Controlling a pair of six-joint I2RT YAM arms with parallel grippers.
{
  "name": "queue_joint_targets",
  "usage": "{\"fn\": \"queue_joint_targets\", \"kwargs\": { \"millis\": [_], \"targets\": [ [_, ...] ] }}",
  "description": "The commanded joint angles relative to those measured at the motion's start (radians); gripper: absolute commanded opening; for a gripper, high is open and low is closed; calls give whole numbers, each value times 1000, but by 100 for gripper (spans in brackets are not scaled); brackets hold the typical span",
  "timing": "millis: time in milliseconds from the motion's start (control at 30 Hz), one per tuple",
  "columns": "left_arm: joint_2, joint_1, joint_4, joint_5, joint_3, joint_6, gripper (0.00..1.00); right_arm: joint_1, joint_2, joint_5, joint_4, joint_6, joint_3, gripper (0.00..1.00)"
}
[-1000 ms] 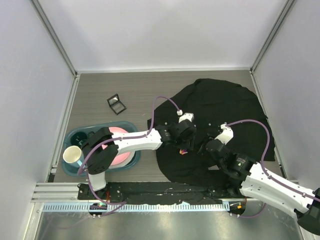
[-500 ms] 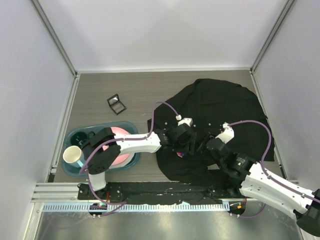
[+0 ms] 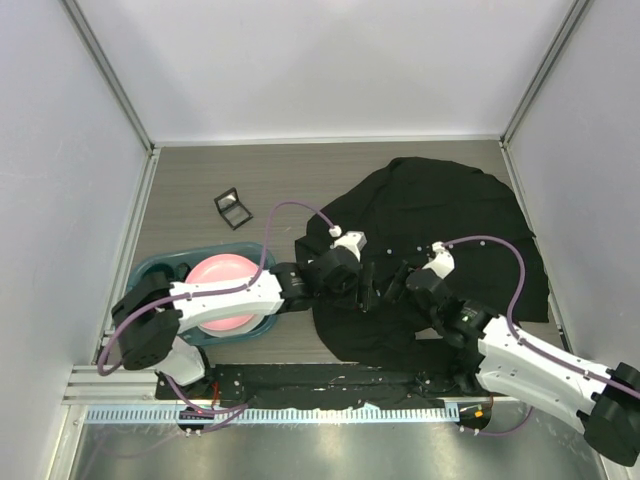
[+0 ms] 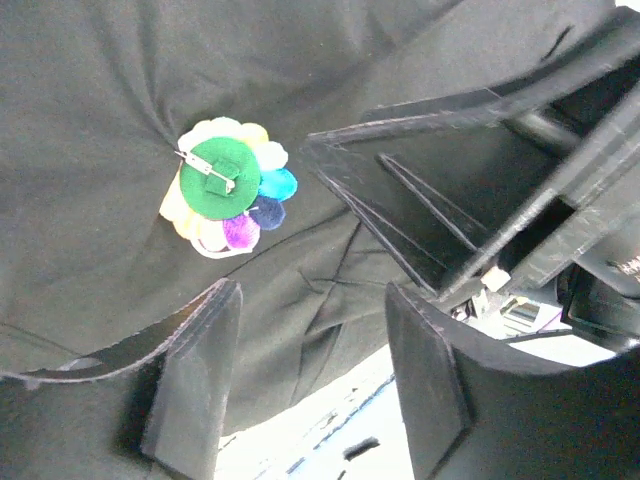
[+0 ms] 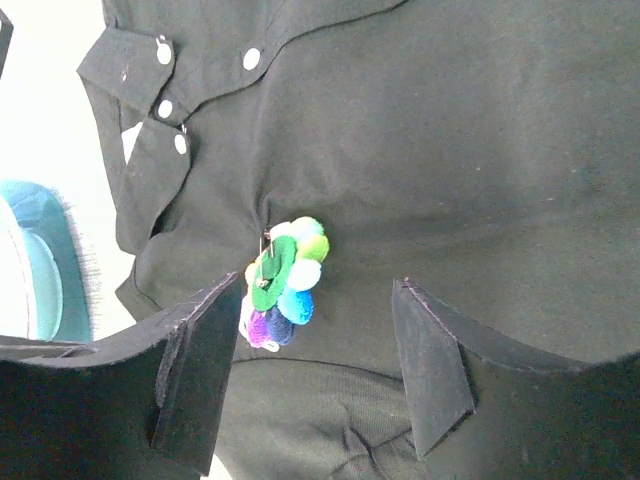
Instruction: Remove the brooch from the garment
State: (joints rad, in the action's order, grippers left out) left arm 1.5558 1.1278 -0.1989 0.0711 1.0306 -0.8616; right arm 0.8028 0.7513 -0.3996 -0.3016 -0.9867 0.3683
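Observation:
The black shirt (image 3: 440,215) lies crumpled on the right half of the table. The flower brooch (image 4: 228,185) hangs on the cloth with its green back disc and pin facing the left wrist camera. In the right wrist view the brooch (image 5: 283,280) sits edge-on just beside the left finger (image 5: 195,375). My left gripper (image 4: 310,390) is open and empty, a little short of the brooch. My right gripper (image 5: 310,375) is open and empty over the cloth. In the top view both grippers, left (image 3: 363,293) and right (image 3: 396,284), meet at the shirt's left edge, and the brooch is hidden between them.
A teal tray (image 3: 155,272) holding a pink plate (image 3: 222,298) stands at the left under the left arm. A small black frame (image 3: 232,208) lies behind it. White shirt buttons (image 5: 251,58) show near the placket. Walls close in on three sides.
My left arm has swung so its gripper shifted left and nearer. My right gripper moved slightly left. The brooch, seen before in the top view, is now covered.

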Motion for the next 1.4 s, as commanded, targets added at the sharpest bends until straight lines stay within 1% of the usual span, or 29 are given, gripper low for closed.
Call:
{"fn": "queue_joint_targets", "kwargs": {
  "millis": [0,33,67,100,133,167,267,300,333,400,433,533,633,667,767,800,833,867,900,967,1000,1033,1100,1133,1200,1267,1300,1333,1367],
  "targets": [
    [-86,3,72,41,-49,12,59,-56,45,136,90,59,20,67],
    [-86,0,69,48,-66,13,58,-113,55,213,96,62,20,68],
    [-82,-2,64,49,-69,12,58,-140,68,260,128,75,17,67],
    [-76,-5,62,41,-73,12,61,-169,107,321,153,83,11,67],
    [-57,-5,65,38,-81,13,67,-210,132,376,177,94,12,67],
    [-50,-5,85,33,-87,24,67,-229,167,487,200,115,20,67],
    [-25,-5,150,35,-125,64,66,-254,264,563,217,134,43,64],
    [-19,-5,176,44,-132,103,63,-255,273,570,225,128,41,63],
    [-14,-5,174,68,-135,120,58,-258,278,577,234,122,37,62],
    [-5,-5,182,94,-148,153,53,-261,264,584,239,120,35,61],
    [-2,-5,190,111,-155,159,49,-261,254,579,237,122,31,61],
    [18,-5,187,127,-146,156,43,-270,211,551,231,138,6,57],
    [53,-5,152,127,-101,170,40,-283,218,565,231,163,4,49],
    [61,-6,110,157,-87,168,39,-283,224,571,233,164,3,47],
    [81,-16,96,156,-60,148,38,-287,235,578,254,169,-6,46],
    [79,-20,99,145,-60,136,40,-292,241,582,252,169,-5,46],
    [73,-25,104,130,-67,97,44,-292,244,591,252,168,-5,46],
    [69,-29,121,110,-78,76,45,-292,247,594,256,166,-9,46],
    [63,-39,130,72,-87,50,48,-292,250,597,262,163,-14,46],
    [37,-45,162,46,-125,-35,52,-292,261,608,282,163,-26,45],
    [29,-51,176,29,-141,-63,57,-294,272,611,286,164,-29,45],
    [14,-56,193,15,-159,-91,59,-294,276,617,297,164,-34,41],
    [1,-62,283,-2,-216,-172,63,-294,276,628,297,163,-49,38],
    [-3,-65,309,-17,-231,-206,63,-294,270,630,324,160,-55,35],
    [0,-80,381,-39,-271,-293,63,-294,260,633,331,157,-72,34],
    [18,-98,462,-68,-309,-350,63,-294,240,639,346,154,-91,30],
    [29,-103,501,-106,-322,-406,63,-294,237,645,351,149,-94,28],
    [38,-108,583,-128,-340,-431,63,-294,232,648,363,148,-98,26],
    [55,-109,626,-128,-357,-457,63,-294,227,650,367,146,-104,26]
  ]
}}
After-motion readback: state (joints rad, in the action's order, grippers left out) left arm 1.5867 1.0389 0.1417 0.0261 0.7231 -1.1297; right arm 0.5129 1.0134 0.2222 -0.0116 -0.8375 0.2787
